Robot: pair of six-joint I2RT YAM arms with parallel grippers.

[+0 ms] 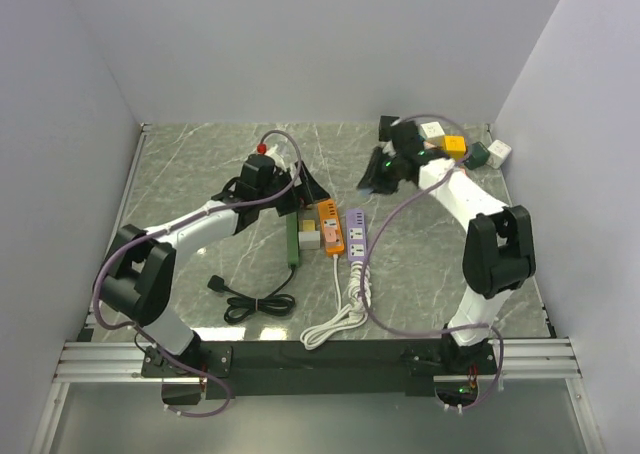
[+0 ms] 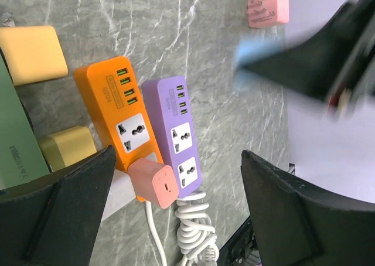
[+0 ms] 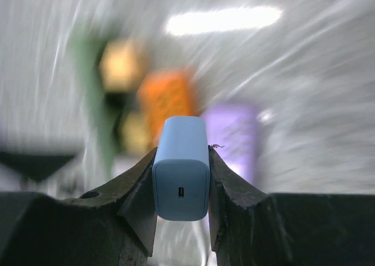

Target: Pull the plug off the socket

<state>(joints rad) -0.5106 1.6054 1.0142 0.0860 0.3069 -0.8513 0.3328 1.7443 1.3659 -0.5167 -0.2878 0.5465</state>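
I'm pinching a rounded pale-blue plug [image 3: 180, 169], 1 small port showing, in my right gripper [image 3: 181, 160]; left gripper [image 2: 177, 153] gaping wide.

Blue plug [image 3: 180, 169]: rounded block with a port in its end face, clamped between the right fingers [image 3: 234, 190], apart from both strips.
Pink plug [image 2: 153, 182]: seated in the end socket of the orange strip [image 2: 117, 111].
Purple strip [image 2: 176, 131]: just beside the orange one, both flat on the table [image 1: 420, 264].

Top view bright, even, soft shadows. Right wrist: background motion-blurred, glare streak at top; blue charger [image 3: 180, 169] sharp. Left wrist: upper-right corner blurred.
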